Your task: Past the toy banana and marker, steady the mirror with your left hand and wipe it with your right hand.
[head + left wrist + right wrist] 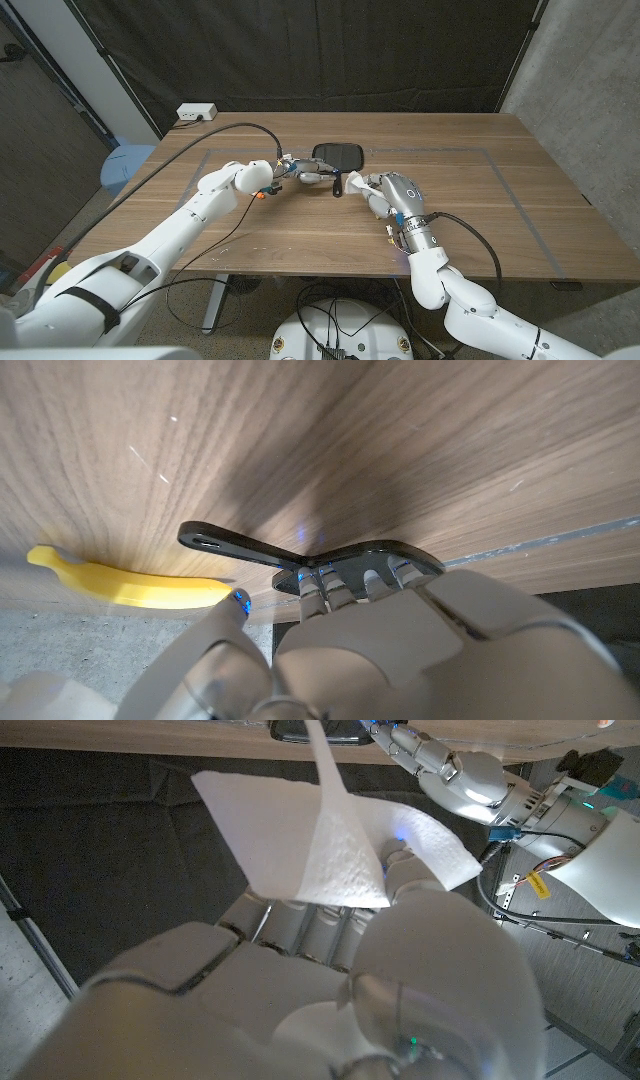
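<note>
On the table, left hand [297, 171] presses mirror [338, 155]; right hand [385, 192] pinches tissue [330, 845].

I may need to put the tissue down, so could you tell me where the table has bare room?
Bare wood lies right of the right hand, toward the table's right edge. It is crowded around the mirror, where the left hand sits.

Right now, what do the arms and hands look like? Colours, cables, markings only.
Both arms have glossy white rounded shells. The left arm carries a black band near the shoulder and a black cable running along it. The right arm has a grey metallic wrist section with a small blue mark and a black cable. The left hand and right hand are white and grey with small blue lights.
</note>
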Controlling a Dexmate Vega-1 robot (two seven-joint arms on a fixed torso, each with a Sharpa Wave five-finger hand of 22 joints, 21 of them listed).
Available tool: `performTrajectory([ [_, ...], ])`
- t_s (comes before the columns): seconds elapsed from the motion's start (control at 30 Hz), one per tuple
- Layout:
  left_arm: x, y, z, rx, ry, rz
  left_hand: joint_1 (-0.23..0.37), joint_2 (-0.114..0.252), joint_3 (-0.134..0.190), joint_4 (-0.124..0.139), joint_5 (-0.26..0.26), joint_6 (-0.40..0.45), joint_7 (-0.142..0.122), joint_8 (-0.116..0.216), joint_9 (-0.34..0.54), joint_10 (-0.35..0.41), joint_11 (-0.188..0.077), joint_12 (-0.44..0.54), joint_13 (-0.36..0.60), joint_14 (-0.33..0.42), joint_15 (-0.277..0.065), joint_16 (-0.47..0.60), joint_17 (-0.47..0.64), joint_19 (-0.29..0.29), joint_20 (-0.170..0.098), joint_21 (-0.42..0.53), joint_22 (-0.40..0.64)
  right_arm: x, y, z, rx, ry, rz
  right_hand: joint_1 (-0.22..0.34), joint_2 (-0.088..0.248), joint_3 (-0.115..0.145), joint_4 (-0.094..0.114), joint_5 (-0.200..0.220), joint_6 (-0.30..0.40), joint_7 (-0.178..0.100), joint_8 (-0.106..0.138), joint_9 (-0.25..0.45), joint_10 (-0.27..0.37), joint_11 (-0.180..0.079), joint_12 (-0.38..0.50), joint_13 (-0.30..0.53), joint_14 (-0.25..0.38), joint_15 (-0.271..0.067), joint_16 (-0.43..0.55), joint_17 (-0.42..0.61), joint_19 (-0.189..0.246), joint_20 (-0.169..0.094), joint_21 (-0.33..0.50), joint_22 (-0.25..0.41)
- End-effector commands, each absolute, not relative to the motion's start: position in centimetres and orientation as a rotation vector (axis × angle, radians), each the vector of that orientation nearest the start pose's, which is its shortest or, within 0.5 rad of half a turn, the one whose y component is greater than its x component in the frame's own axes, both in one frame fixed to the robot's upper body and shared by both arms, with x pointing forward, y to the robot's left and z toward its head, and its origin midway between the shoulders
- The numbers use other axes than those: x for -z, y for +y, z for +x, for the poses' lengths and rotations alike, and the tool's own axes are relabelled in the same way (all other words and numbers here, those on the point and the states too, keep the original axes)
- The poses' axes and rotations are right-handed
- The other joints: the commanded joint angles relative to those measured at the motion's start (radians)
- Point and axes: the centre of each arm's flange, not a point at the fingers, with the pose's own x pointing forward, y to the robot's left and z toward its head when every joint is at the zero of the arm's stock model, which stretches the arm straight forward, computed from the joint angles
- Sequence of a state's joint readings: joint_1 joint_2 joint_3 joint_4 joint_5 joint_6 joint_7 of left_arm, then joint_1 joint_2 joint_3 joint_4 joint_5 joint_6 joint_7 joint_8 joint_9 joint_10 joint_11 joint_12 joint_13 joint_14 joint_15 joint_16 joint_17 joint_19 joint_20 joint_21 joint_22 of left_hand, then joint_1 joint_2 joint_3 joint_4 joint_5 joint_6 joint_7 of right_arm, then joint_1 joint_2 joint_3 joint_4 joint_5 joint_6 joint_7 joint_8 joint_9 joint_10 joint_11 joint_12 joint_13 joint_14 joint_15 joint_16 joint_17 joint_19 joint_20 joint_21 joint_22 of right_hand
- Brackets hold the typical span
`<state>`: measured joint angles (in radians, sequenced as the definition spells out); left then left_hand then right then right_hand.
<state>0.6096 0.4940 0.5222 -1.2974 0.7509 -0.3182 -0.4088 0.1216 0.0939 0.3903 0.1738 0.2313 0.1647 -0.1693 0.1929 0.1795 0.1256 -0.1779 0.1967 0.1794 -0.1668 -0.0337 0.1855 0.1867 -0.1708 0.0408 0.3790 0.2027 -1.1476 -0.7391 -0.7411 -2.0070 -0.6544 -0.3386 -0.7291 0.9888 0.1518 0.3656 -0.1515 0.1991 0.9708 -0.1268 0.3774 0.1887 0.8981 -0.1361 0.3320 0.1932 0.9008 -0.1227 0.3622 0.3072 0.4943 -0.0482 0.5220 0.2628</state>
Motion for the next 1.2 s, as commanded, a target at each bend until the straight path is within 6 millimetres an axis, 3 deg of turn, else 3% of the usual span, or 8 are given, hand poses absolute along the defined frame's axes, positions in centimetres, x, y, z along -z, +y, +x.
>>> performTrajectory([
  [0.03, 1.5, 16.7, 67.6, 0.504, -0.524, 1.609, -0.012, -0.002, -0.006, -0.001, 0.005, 0.014, -0.007, 0.009, 0.003, 0.013, -0.002, 0.01, 0.005, 0.005, -0.05, 0.009, 0.002, -0.092, 0.002, 0.009, 0.002, 7.6, -13.9, 50.0, 0.32, -1.009, -1.037, 0.007, 0.003, 0.002, 0.008, -0.001, 0.058, 0.009, 0.0, 0.001, 0.011, -0.006, -0.005, 0.003, -0.002, -0.109, -0.005, 0.002, -0.006, -0.047, 0.009, 0.003],
  [0.7, 2.1, 16.6, 67.4, 0.527, -0.503, 1.591, -0.024, -0.005, -0.013, -0.007, 0.012, 0.032, -0.009, 0.012, 0.003, 0.036, 0.004, 0.013, 0.005, 0.03, -0.054, 0.014, -0.001, -0.077, 0.008, 0.016, 0.002, 2.5, -11.7, 54.6, 0.361, -1.111, -1.013, 0.013, 0.001, 0.0, 0.008, -0.001, 0.067, 0.008, -0.003, 0.002, 0.019, -0.011, -0.011, 0.003, -0.002, -0.11, -0.011, 0.004, -0.01, -0.047, 0.022, 0.006],
  [1.2, 2.5, 17.1, 66.7, 0.52, -0.503, 1.59, -0.029, -0.007, -0.016, -0.01, 0.016, 0.04, -0.009, 0.012, 0.003, 0.043, 0.004, 0.013, 0.005, 0.039, -0.054, 0.014, -0.003, -0.068, 0.01, 0.019, 0.001, -1.2, -8.8, 58.0, 0.36, -1.133, -1.146, 0.016, 0.0, -0.001, 0.009, -0.001, 0.07, 0.008, -0.007, 0.002, 0.021, -0.014, -0.016, 0.003, -0.002, -0.111, -0.016, 0.005, -0.013, -0.047, 0.031, 0.007],
])
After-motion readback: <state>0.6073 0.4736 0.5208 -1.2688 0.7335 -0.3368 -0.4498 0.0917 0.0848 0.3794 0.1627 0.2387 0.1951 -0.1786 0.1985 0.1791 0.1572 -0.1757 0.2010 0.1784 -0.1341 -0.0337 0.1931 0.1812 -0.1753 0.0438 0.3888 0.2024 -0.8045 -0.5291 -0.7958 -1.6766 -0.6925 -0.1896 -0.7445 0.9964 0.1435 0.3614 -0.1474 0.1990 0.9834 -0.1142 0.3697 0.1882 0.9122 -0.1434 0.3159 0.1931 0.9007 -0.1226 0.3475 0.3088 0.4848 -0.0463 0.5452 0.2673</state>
